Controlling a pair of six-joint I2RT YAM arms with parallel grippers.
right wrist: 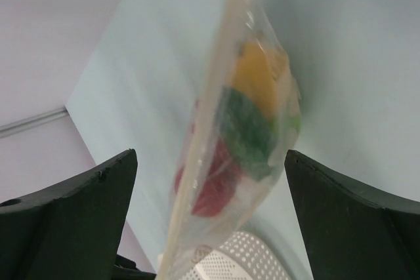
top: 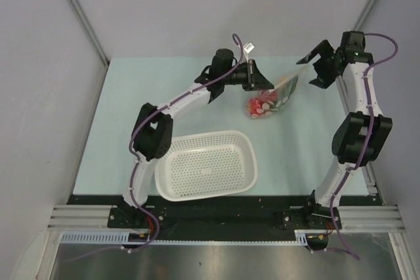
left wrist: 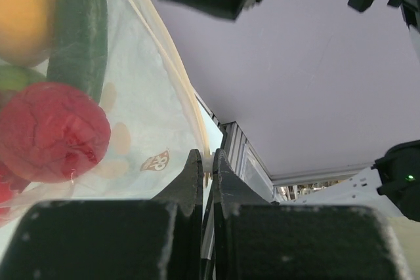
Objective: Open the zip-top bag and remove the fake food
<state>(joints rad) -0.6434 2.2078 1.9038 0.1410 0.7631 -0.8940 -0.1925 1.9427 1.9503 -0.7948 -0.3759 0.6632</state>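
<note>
The zip-top bag (top: pixel 283 90) sits at about 2 o'clock from the middle of the tabletop (top: pixel 125 129). It slants from a high corner at the far right down to a bulging end nearer the centre. The fake food (top: pixel 262 105) is all inside it and bunched toward that lower end. Through the clear plastic, the left wrist view shows a dark green cucumber (left wrist: pixel 82 31) lying lengthwise. There is an orange fruit (left wrist: pixel 23 11) at its 9 o'clock, a sliver of a green one (left wrist: pixel 14 77) below that, and a red round fruit (left wrist: pixel 52 132) at its 6 o'clock, pressed against the film. I cannot tell whether the mouth is sealed or parted.

The left gripper (left wrist: pixel 205 159) is pinched tight on the bag's edge, with the pale zip strip (left wrist: pixel 190 96) running straight into the slit between its two fingers. From above, it meets the bag at the bag's upper edge.

The right gripper (top: pixel 314 68) stands at the bag's 2 o'clock with its fingers spread wide and nothing between them. The bag's high corner is just beside it, and its own camera shows the bag edge-on in the gap ahead, apart from both fingers.

A white perforated basket (top: pixel 207 165) rests on the tabletop at the bag's 7 o'clock, well apart from it.
</note>
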